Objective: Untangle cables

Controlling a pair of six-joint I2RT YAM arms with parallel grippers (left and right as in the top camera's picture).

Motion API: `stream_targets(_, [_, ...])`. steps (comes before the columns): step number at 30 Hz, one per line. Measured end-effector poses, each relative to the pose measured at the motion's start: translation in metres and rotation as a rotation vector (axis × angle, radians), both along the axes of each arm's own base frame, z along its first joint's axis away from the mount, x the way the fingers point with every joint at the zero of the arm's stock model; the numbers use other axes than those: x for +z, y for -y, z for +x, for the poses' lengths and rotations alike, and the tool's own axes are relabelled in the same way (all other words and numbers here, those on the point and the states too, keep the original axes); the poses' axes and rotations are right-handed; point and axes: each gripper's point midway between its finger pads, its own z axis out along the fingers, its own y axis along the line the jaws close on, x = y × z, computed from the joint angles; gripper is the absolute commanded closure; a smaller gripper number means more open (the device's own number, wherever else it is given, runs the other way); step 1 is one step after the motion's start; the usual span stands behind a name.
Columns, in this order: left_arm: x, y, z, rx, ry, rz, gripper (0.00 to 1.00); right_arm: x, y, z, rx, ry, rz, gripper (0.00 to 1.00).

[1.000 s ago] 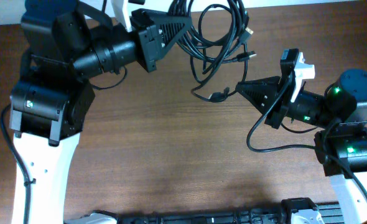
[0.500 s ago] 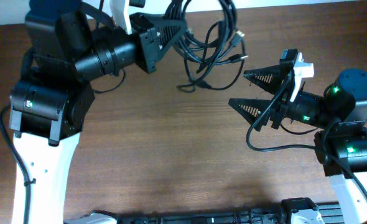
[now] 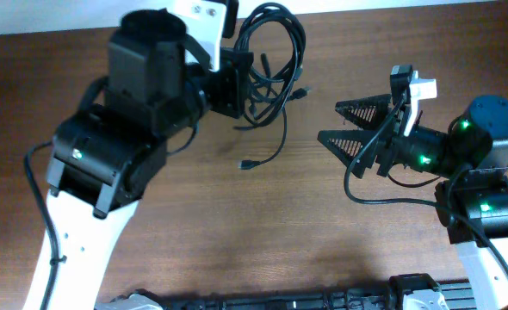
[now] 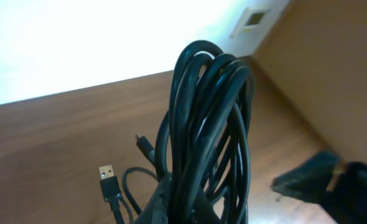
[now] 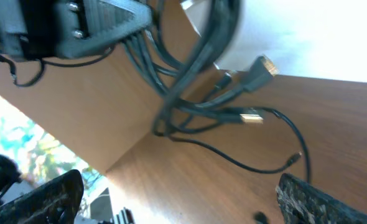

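The cables (image 3: 275,52) form a looped black bundle at the back of the table, and my left gripper (image 3: 240,83) is shut on them. In the left wrist view the loops (image 4: 209,118) rise from between my fingers (image 4: 171,202), and a USB plug (image 4: 107,175) hangs beside them. One thin cable end (image 3: 247,164) trails from the bundle onto the wood. My right gripper (image 3: 338,125) stands open to the right of the bundle, apart from it, with nothing between its fingers. Its view shows the bundle (image 5: 190,81), several plug ends (image 5: 263,65) and my left gripper (image 5: 90,25).
The brown wooden table (image 3: 237,232) runs to a pale wall at the back edge. The left arm's bulky body (image 3: 116,146) reaches over the table's left side. A thicker black wire (image 3: 366,194) loops off the right arm. Dark equipment (image 3: 323,301) lies along the front edge.
My right gripper opened and let go of a cable end, then stayed put. The left arm swung over the table and pulled the bundle leftward; a thin end now trails lower on the wood.
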Motion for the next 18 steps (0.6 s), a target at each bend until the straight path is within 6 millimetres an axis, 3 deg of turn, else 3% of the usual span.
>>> stream_targets(9, [-0.005,0.014,-0.009,0.081,0.057,0.117,1.0,0.011,-0.005,-0.01,0.065,-0.013,0.046,0.01])
stream_targets(15, [-0.017,0.039,-0.005,0.054,0.057,0.141,1.0,0.011,-0.006,-0.011,0.07,-0.036,0.057,0.01])
stream_targets(18, [-0.013,0.052,-0.008,0.03,0.08,0.124,1.0,0.011,-0.006,-0.011,0.07,-0.04,0.059,0.01])
